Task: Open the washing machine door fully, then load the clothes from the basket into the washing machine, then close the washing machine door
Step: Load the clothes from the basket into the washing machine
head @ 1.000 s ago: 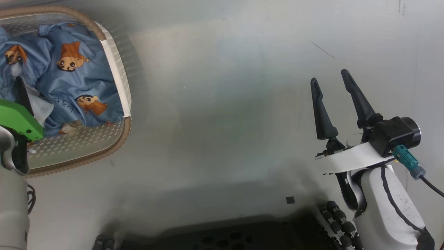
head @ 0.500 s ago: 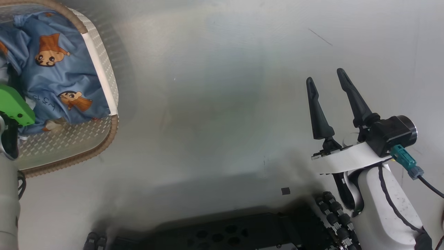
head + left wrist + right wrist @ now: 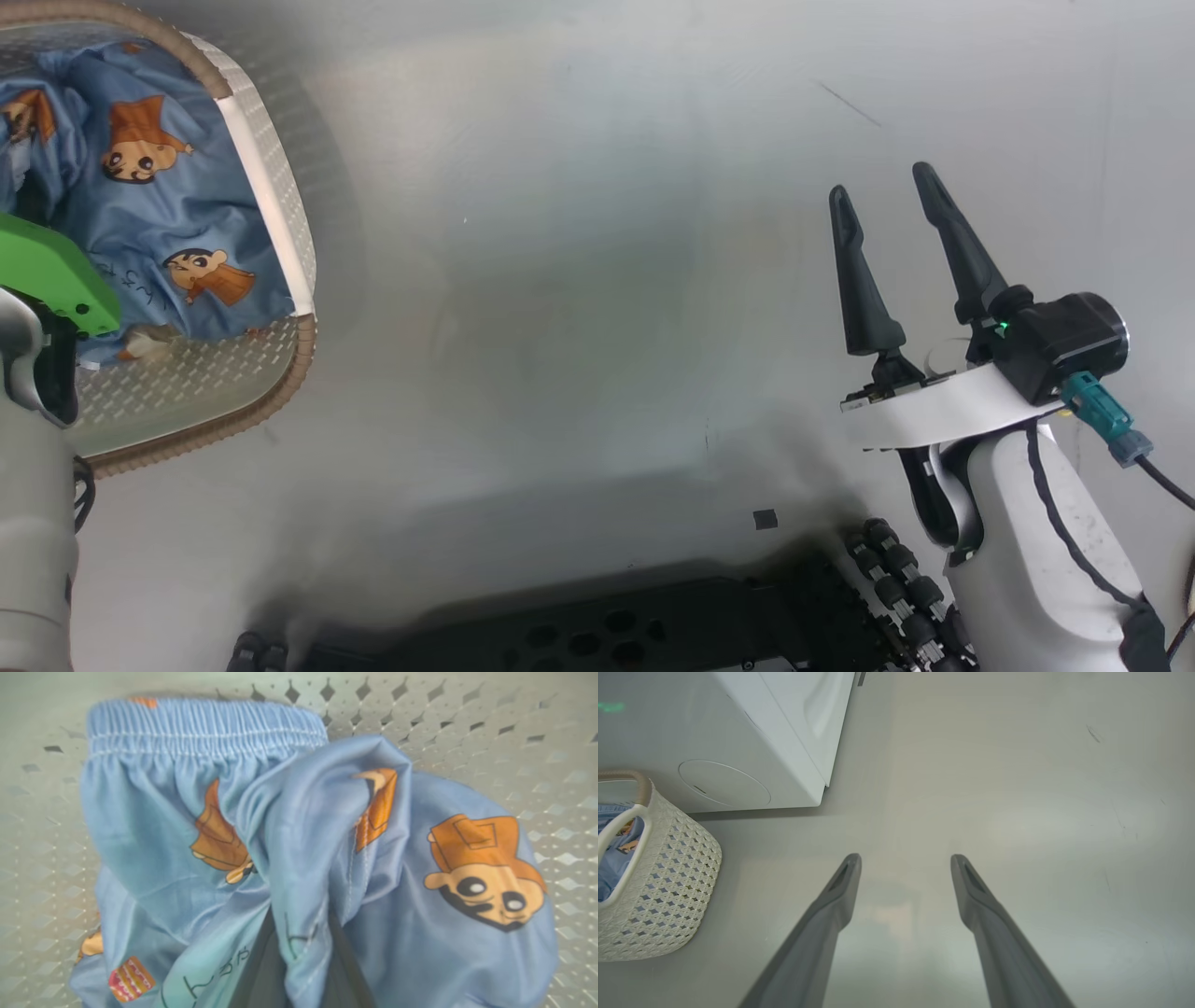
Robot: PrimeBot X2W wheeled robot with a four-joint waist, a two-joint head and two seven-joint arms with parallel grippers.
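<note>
The cream basket point(image 3: 271, 401) stands on the floor at the upper left of the head view, with the light blue cartoon-print clothes point(image 3: 159, 215) piled inside. My left arm's green cover point(image 3: 47, 280) hangs over it. In the left wrist view my left gripper point(image 3: 299, 933) is shut on a fold of the clothes point(image 3: 299, 826), and the fabric drapes over both fingers. My right gripper point(image 3: 881, 180) is open above bare floor, well right of the basket point(image 3: 658, 872). A lower corner of the white washing machine point(image 3: 738, 728) stands behind the basket. The washing machine door is out of view.
Smooth grey floor point(image 3: 560, 280) stretches between the basket and my right gripper point(image 3: 905, 858). My dark base point(image 3: 597, 635) lies along the bottom edge of the head view, with a small dark square point(image 3: 765, 519) on the floor just ahead of it.
My left gripper has closed on the fabric in the basket. The head view has swung, so the basket sits further left. The right gripper stays open, almost unmoved.
</note>
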